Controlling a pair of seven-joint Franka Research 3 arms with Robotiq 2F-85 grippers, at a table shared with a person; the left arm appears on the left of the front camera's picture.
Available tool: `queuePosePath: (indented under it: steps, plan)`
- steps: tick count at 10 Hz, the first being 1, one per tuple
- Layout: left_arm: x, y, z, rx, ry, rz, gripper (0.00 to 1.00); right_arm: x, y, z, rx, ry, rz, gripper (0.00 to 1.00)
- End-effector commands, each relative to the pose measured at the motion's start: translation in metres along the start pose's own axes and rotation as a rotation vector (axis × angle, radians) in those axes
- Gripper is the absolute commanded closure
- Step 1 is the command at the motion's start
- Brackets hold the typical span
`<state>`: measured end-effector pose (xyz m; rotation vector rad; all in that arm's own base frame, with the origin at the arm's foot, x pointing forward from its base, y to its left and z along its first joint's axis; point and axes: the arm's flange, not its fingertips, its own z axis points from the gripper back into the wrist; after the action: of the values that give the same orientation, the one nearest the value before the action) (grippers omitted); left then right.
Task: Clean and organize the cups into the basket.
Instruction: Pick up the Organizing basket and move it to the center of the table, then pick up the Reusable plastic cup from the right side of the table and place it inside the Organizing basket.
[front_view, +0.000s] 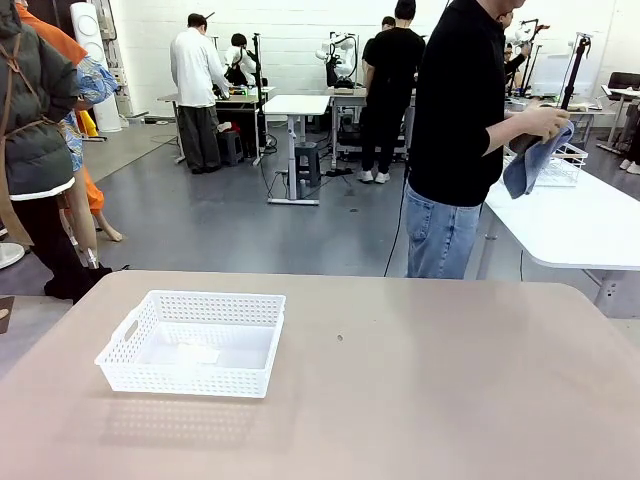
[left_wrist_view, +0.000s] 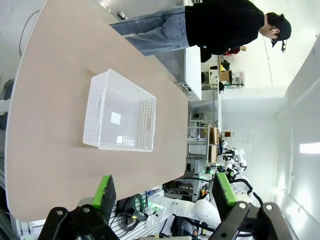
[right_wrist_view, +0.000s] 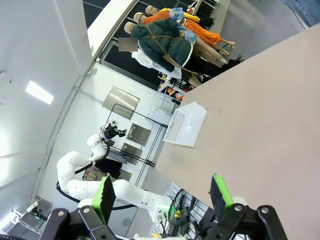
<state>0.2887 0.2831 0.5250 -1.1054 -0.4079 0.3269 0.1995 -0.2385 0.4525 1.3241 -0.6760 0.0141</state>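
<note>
The white lattice basket (front_view: 188, 378) sits empty on the left part of the tan table (front_view: 430, 390). It also appears in the left wrist view as the basket (left_wrist_view: 93, 114) below and ahead of my open left gripper (left_wrist_view: 164, 196). From the right wrist the basket (right_wrist_view: 176, 126) is far off, and my right gripper (right_wrist_view: 162, 196) is open and holds nothing. Beyond the table's far right corner a person rubs something held in both hands with a blue cloth (front_view: 533, 162). It looks like a beige-brown cup (front_view: 519, 141), mostly covered by hand and cloth.
A white side table (front_view: 580, 225) stands at the far right with a white wire rack (front_view: 562, 166) on it, beside the person. The tan table's rounded far edge runs across the middle of the front view.
</note>
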Motion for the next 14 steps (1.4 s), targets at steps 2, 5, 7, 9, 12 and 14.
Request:
queuePosePath:
  steps: [2,5,7,9,12,14]
  plan:
    - [-0.0004,0.0009,0.0022,-0.011,0.004,-0.007,0.00,0.0002,-0.0009,0.0003,0.020,-0.014,0.006,0.00]
    - [-0.0004,0.0009,0.0022,-0.011,0.004,-0.007,0.00,0.0002,-0.0009,0.0003,0.020,-0.014,0.006,0.00]
    - [-0.0004,0.0009,0.0022,-0.011,0.004,-0.007,0.00,0.0002,-0.0009,0.0003,0.020,-0.014,0.006,0.00]
    - [-0.0004,0.0009,0.0022,-0.011,0.004,-0.007,0.00,0.0002,-0.0009,0.0003,0.020,-0.014,0.006,0.00]
    - [-0.0004,0.0009,0.0022,-0.011,0.004,-0.007,0.00,0.0002,-0.0009,0.0003,0.020,-0.014,0.006,0.00]
    - [-0.0004,0.0009,0.0022,-0.011,0.004,-0.007,0.00,-0.0002,-0.0009,-0.0002,0.002,0.001,-0.003,0.00]
